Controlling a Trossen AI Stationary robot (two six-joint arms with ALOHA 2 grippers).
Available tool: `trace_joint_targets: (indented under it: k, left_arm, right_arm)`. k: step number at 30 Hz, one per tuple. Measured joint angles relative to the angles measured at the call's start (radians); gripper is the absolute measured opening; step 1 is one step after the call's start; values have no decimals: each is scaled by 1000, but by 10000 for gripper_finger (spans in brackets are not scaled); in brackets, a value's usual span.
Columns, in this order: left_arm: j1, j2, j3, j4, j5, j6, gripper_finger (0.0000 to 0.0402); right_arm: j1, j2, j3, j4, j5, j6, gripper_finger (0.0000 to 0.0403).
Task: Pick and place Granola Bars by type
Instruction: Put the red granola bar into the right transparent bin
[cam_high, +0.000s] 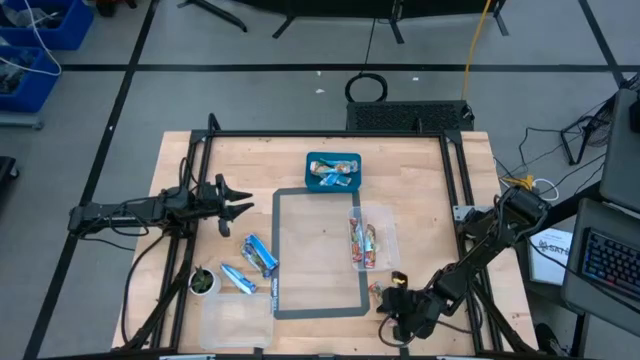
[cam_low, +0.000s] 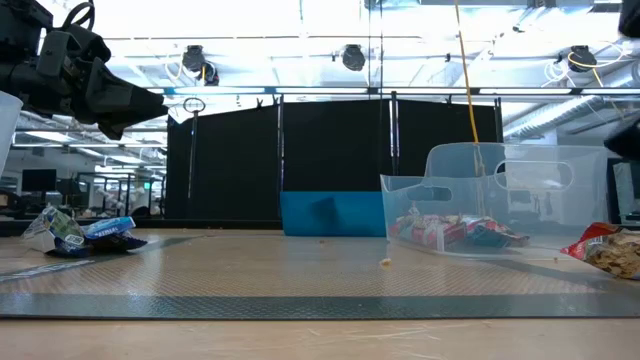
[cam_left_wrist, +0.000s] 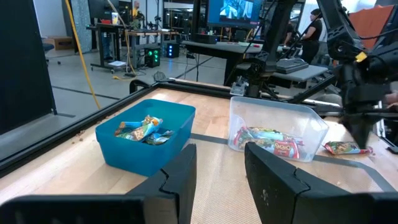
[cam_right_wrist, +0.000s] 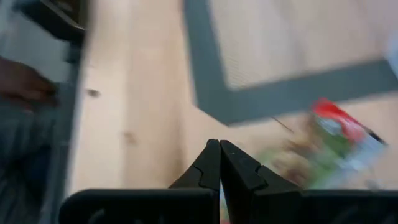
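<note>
While the left pincer (cam_high: 243, 199) hangs part-open, the right pincer (cam_right_wrist: 219, 163) is pressed together, empty, just beside a red-patterned wrapped granola bar (cam_right_wrist: 333, 146) on the wooden worktop (cam_right_wrist: 149, 93).

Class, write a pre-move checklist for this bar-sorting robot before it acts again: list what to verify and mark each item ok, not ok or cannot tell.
1. Right gripper shut with nothing between its fingers: ok, tips meet and are empty.
2. Red-wrapped bar near the right gripper picked up: not ok, it lies on the table beside the grey tape frame.
3. Left gripper clear of the bins: ok, it hangs open over the table's left side, holding nothing.
4. Blue bin holds only blue-wrapped bars: cannot tell.
5. Clear bin holds red-wrapped bars: ok.
6. Loose blue bars all sorted: not ok, some lie left of the frame.
</note>
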Motion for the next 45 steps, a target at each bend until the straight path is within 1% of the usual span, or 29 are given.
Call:
trace_joint_targets:
  k: [6, 14, 21, 29, 33, 36, 38, 40, 41, 45]
  left_arm:
    - [0, 0, 0, 0, 0, 0, 138]
    - [0, 0, 0, 0, 0, 0, 138]
    - [0, 0, 0, 0, 0, 0, 138]
    - [0, 0, 0, 0, 0, 0, 138]
    - [0, 0, 0, 0, 0, 0, 138]
    - [0, 0, 0, 0, 0, 0, 138]
    - [0, 0, 0, 0, 0, 0, 138]
    - [0, 0, 0, 0, 0, 0, 138]
    - [0, 0, 0, 0, 0, 0, 138]
    - [0, 0, 0, 0, 0, 0, 138]
  right_arm:
    - [0, -2, 1, -188, -2, 147, 0]
    - [15, -40, 3, -321, -61, 288, 0]
    - [48, -107, 0, -595, -71, 505, 0]
    - [38, -117, 0, -848, -57, 633, 0]
    - [42, -118, 0, -930, 15, 711, 0]
    - [44, -118, 0, -993, 50, 752, 0]
    - [43, -118, 0, -1007, 51, 771, 0]
    - [44, -118, 0, -1003, 31, 787, 0]
    - [45, -118, 0, -1000, 1, 799, 0]
    - [49, -118, 0, -1024, -215, 810, 0]
